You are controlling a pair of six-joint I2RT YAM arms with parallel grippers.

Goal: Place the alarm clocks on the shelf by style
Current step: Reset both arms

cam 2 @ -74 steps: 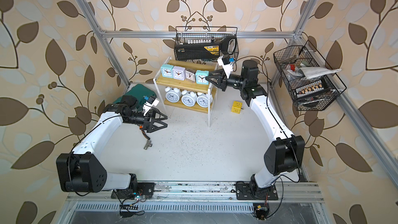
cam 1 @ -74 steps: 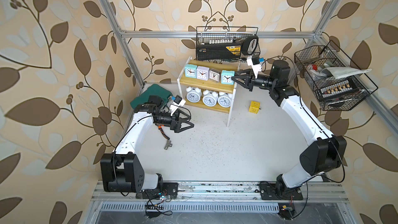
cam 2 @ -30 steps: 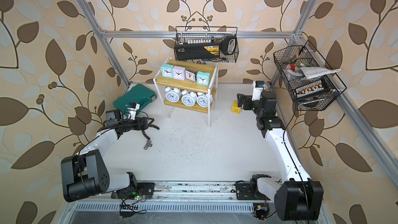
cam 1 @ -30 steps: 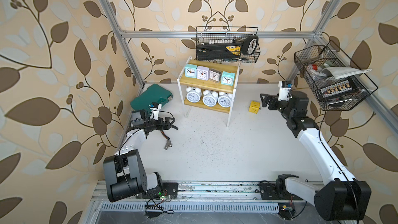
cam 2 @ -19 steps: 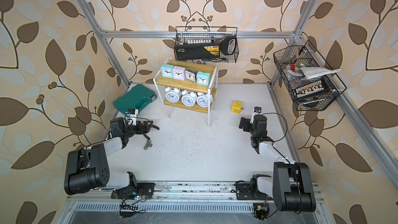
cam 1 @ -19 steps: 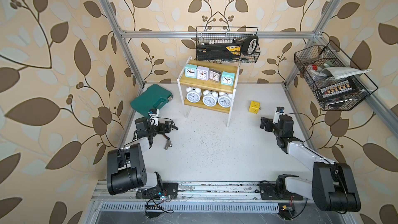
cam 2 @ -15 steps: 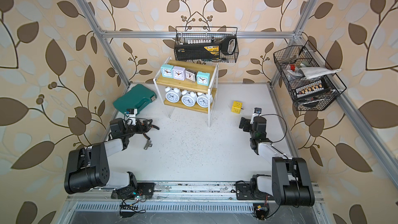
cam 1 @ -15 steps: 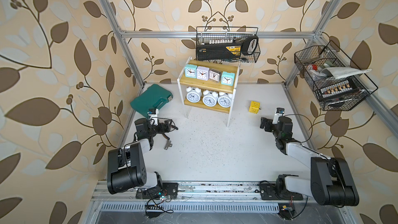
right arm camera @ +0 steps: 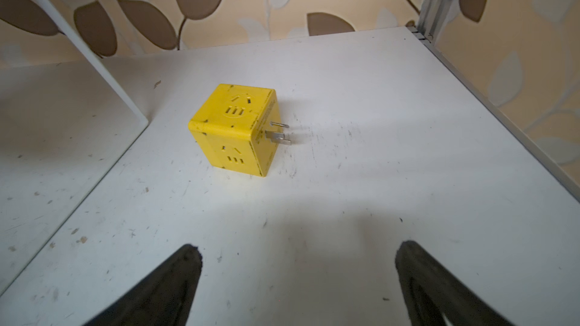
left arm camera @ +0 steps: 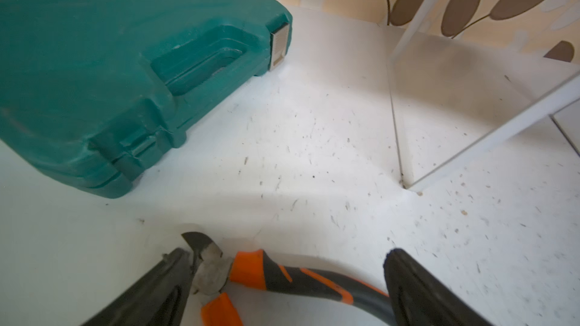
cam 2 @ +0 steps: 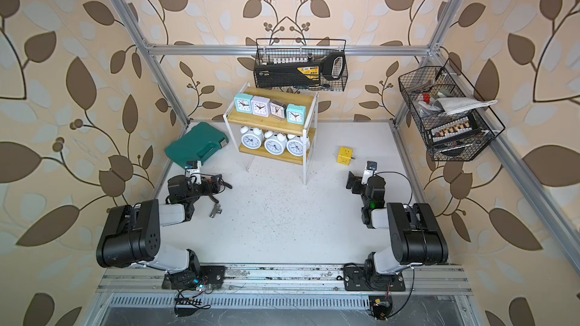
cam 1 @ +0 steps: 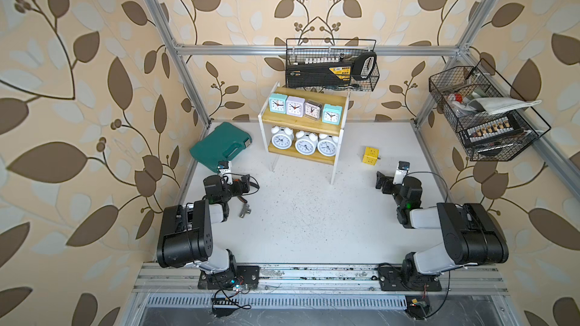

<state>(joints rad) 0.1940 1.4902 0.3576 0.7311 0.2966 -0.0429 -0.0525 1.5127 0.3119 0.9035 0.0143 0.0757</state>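
Observation:
The shelf (cam 1: 301,123) (cam 2: 266,122) stands at the back middle in both top views. On its upper board four square alarm clocks stand in a row: mint (cam 1: 277,104), pale lilac (cam 1: 295,106), greyish (cam 1: 313,109), mint (cam 1: 332,114). Three round white twin-bell clocks (cam 1: 305,144) (cam 2: 274,143) line the lower board. My left gripper (cam 1: 246,183) (left arm camera: 290,252) is low at the front left, open, with orange-handled pliers (left arm camera: 282,274) lying on the table between its fingers. At the front right my right gripper (cam 1: 381,181) (right arm camera: 298,248) is open and holds nothing.
A teal case (cam 1: 219,145) (left arm camera: 110,73) lies left of the shelf. The yellow plug cube (cam 1: 370,155) (right arm camera: 233,130) sits ahead of my right gripper. A small metal fitting (cam 1: 244,211) lies by the left arm. Black wire baskets (cam 1: 331,67) (cam 1: 483,114) hang on the walls.
My right gripper has drawn back from the shelf's upper board and both arms have folded down to the table's front sides. In the last half second they still move a little. The clocks stay put.

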